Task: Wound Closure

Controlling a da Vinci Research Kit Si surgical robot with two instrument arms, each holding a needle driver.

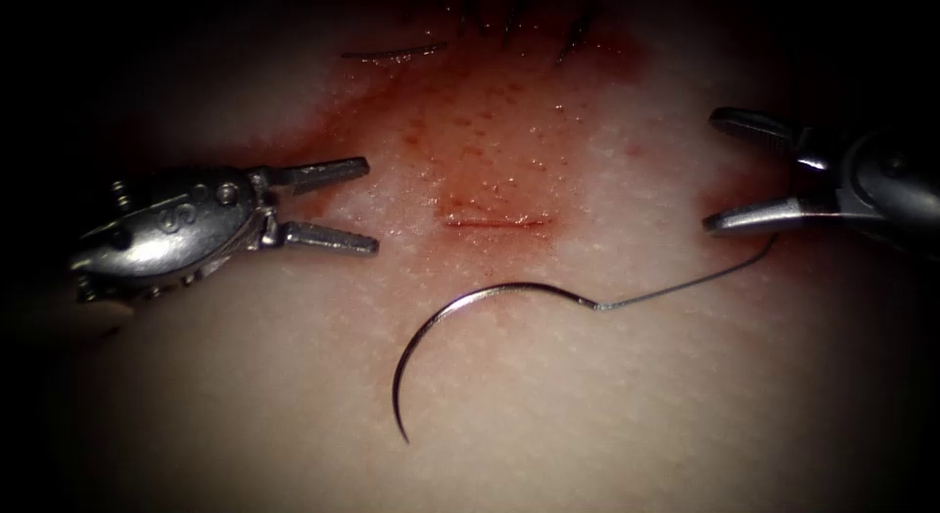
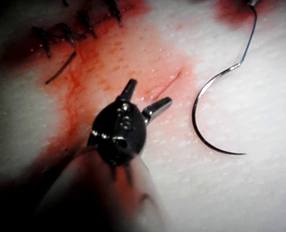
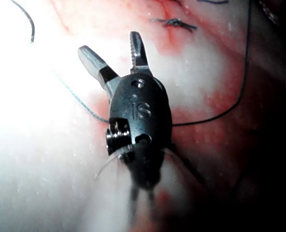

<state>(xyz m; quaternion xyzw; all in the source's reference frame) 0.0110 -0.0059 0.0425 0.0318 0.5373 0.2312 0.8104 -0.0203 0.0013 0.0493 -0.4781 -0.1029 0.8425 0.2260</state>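
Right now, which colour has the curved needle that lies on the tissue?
Dark grey steel with a bright glint; the needle shows best in the endoscope view.

You can read "iS" stamped on the right tool (image 3: 115,54), on its dark wrist body. The left tool (image 1: 367,206) bears a mark too faint to read.

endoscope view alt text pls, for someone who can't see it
A curved needle lies free on the tissue below a short cut, held by neither tool, its thread trailing right. The left end effector and the right end effector flank the cut, both open and holding nothing. Red fluid stains the tissue above it.
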